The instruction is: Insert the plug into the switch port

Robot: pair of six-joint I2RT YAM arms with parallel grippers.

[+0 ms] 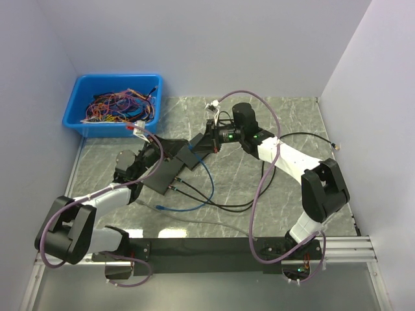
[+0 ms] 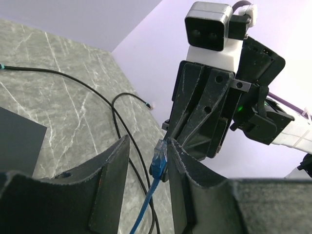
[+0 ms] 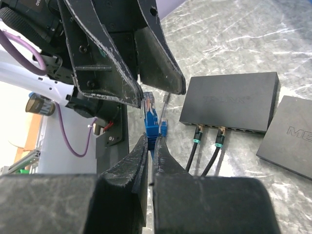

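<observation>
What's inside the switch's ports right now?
Two black cables with teal collars sit in the switch; their plug tips are hidden inside, the other ports too dark to read.

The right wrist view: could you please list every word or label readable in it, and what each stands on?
"ME", cut off by the picture's edge, on the top of the black box at the right.
A faint mark on the top of the switch: too faint to read.
Nothing else is legible.
</observation>
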